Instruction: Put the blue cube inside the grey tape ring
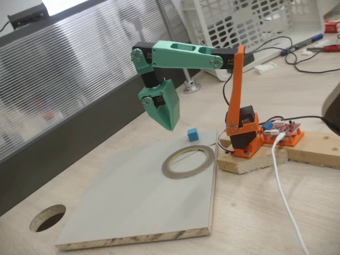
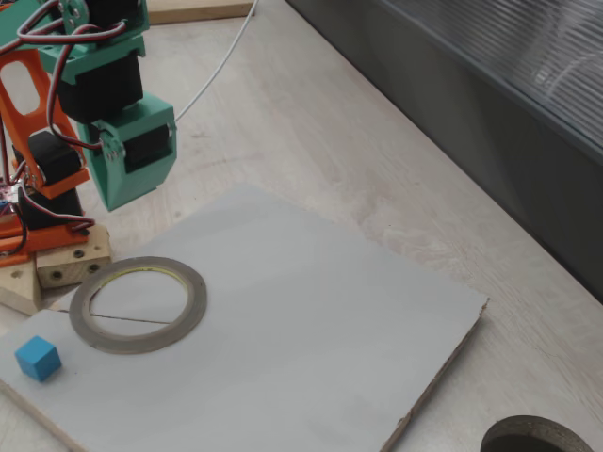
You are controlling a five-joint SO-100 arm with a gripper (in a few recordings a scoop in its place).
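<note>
Claw (image 1: pixel 171 126): down at the table just beyond the grey board's edge, tip pointing down, carrying nothing; its jaws are showing as one green wedge, so I cannot tell whether they are apart or together.
Blue cube (image 1: pixel 193 135): sitting on the grey board (image 1: pixel 122 202) near one of its corners, outside the ring and apart from it (also in the other fixed view (image 2: pixel 37 358)).
Grey tape ring (image 1: pixel 188 161): lying flat on the same board, nothing inside it but bare board.
Relation: in a fixed view the claw is down just to the left of the cube and behind it, touching neither cube nor ring.
Step in hand: judged as the approach to the pick; the cube is not yet gripped.
Method: spreading the jaws fully before descending, centring them over the cube, and lowering until the tips are straddling two opposite faces.
Caution: the cube is very small against the claw, so an off-centre descent is likely to be pushing it aside.
Surroundings: the orange arm base (image 1: pixel 245 139) is standing on a wooden block on the counter (image 1: pixel 255 212).
</note>
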